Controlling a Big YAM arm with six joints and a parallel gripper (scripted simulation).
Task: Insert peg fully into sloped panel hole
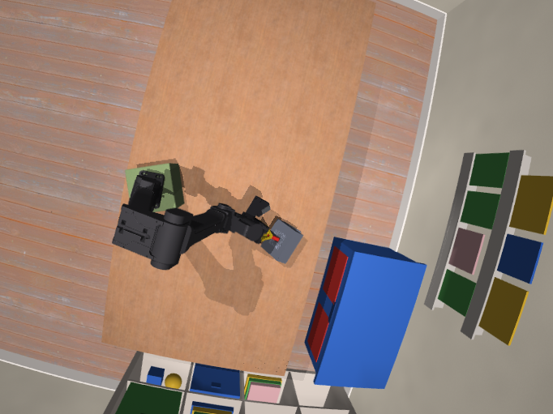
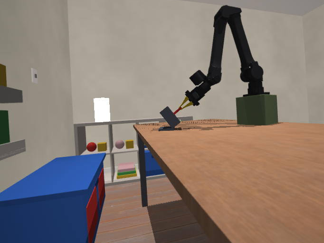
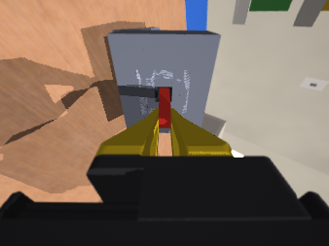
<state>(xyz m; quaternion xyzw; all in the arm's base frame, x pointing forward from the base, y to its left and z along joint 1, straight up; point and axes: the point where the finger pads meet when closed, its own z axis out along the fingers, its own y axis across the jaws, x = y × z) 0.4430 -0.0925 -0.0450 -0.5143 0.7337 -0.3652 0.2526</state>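
The grey sloped panel (image 1: 282,241) stands tilted on a dark base near the table's edge; it also shows in the side view (image 2: 169,116) and in the wrist view (image 3: 163,76). My gripper (image 1: 267,236) with yellow fingers is shut on the red peg (image 1: 275,237), right in front of the panel. In the wrist view the red peg (image 3: 164,107) runs straight from between the fingers into the dark hole at the panel's middle. In the side view the gripper (image 2: 185,104) holds the peg (image 2: 177,110) square to the panel's face, with only a short red length showing.
The arm's base sits on a green block (image 1: 156,184) at the table's other side. A blue cabinet with red drawers (image 1: 364,312) stands on the floor just past the table edge by the panel. Shelves with coloured blocks (image 2: 110,145) line the walls.
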